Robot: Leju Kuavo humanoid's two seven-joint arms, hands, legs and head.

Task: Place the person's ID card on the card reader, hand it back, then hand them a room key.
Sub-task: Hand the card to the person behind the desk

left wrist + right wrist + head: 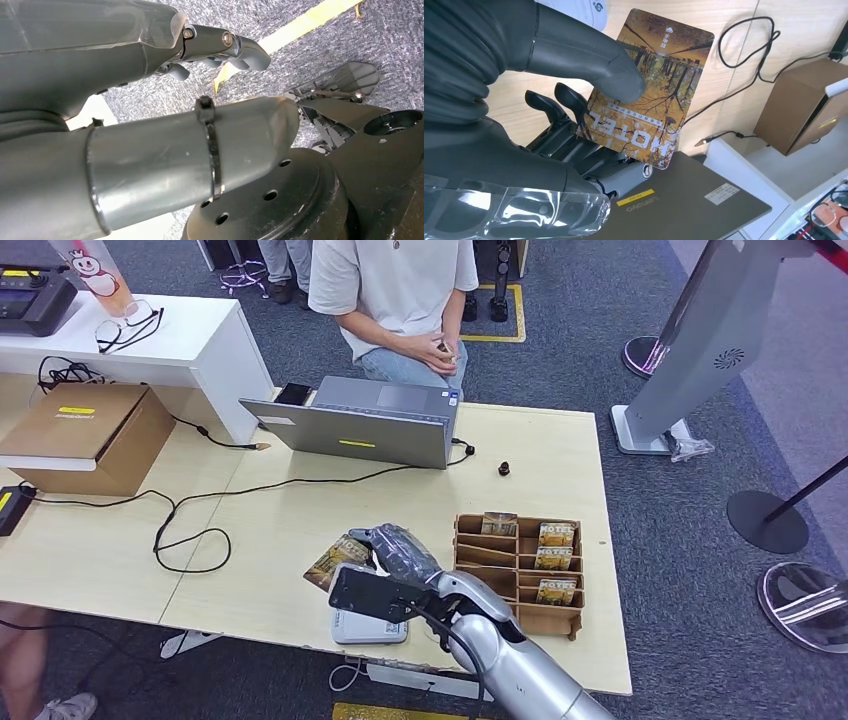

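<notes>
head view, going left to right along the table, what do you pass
cardboard box → black cable loop → grey laptop → small black object → wooden card holder

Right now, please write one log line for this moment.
right hand: holds hotel card above table | left hand: hangs, holds nothing | card tray: cards inside | person: seated behind laptop

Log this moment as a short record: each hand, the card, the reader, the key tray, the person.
right hand: holds a card, thumb pressed on its face
card: printed HOTEL, autumn trees
left hand: hangs over carpet, holding nothing
card reader: white, at the table's near edge, below the right hand
key tray: wooden, cards in several slots
person: seated behind the laptop, hands clasped
</notes>
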